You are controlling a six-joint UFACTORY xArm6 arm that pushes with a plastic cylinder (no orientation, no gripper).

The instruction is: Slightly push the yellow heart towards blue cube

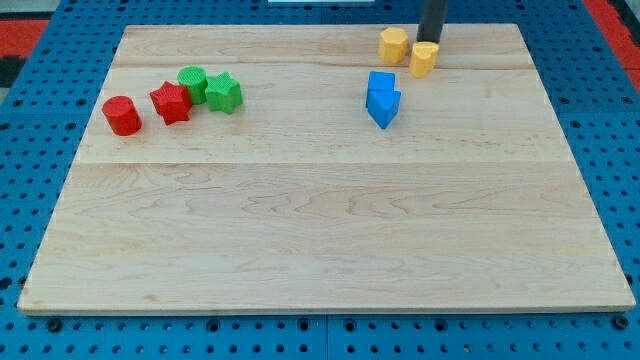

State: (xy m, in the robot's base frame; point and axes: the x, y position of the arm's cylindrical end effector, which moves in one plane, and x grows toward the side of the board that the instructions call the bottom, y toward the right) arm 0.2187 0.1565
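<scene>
The board [320,230] is the biggest thing here. It is a light wood top, and it lies on a blue base with holes [30,110].

My rod [432,20] comes down from the view's top. There is no hand on it to open or close, only a straight dark stick. My tip [430,43] sits right behind the yellow heart [424,58], on the side nearer the view's top. It looks like it is touching the heart or almost touching it, but I cannot tell which.

I think the tip is there for a good reason. The blue cube [380,82] is below the heart and a bit to the view's left. So a push from behind the heart would send it down that way. The push should be small, because the two are already near each other.

Just under the cube, touching it, is a blue pointed block [384,106]. A hard push could bump both.

A second yellow block [394,45] sits just beside the heart on the view's left. It looks round or many-sided. The tip should stay off it.

Far off at the view's left are four more blocks in a bunch: a red round block [122,115], a red star [171,102], a green round block [193,83] and a green star [224,93]. They are well out of the way.
</scene>
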